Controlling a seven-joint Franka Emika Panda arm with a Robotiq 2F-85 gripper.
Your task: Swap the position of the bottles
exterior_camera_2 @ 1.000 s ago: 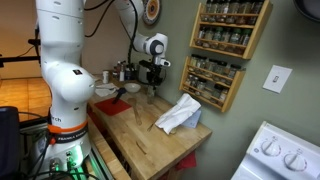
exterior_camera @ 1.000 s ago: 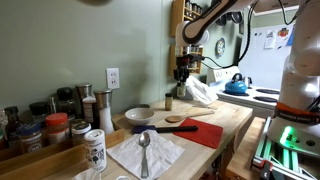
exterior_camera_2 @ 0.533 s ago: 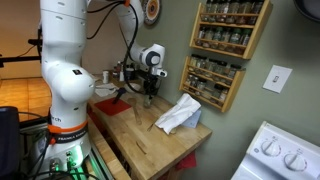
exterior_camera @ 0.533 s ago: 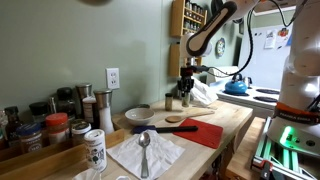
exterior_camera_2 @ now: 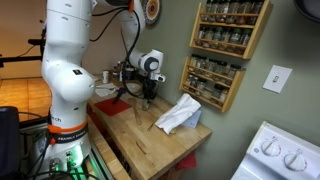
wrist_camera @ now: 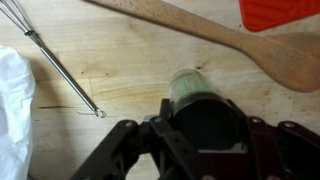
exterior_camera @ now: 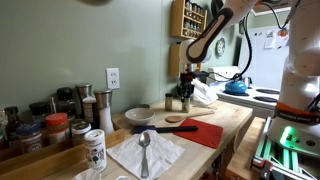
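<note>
My gripper [wrist_camera: 203, 128] is shut around one bottle [wrist_camera: 192, 88], dark cap toward the camera and pale lower part pointing at the wooden table. In both exterior views the gripper [exterior_camera: 184, 92] [exterior_camera_2: 143, 92] is low over the table with this bottle [exterior_camera: 184, 102] between its fingers. The other bottle [exterior_camera: 169, 102] stands upright just beside it, toward the white bowl. I cannot tell whether the held bottle's base touches the table.
A white bowl [exterior_camera: 138, 116] and a wooden spoon [exterior_camera: 180, 120] [wrist_camera: 225, 40] lie near the bottles. There is a red cloth [exterior_camera: 205, 132] [wrist_camera: 280, 12], a whisk [wrist_camera: 50, 62], a crumpled white cloth [exterior_camera_2: 178, 115] [wrist_camera: 12, 110], a napkin with a metal spoon [exterior_camera: 145, 152], a white shaker [exterior_camera: 95, 150] and spice jars [exterior_camera: 50, 128].
The arm has come down toward the table with the bottle between the fingers. The other bottle has not moved.
</note>
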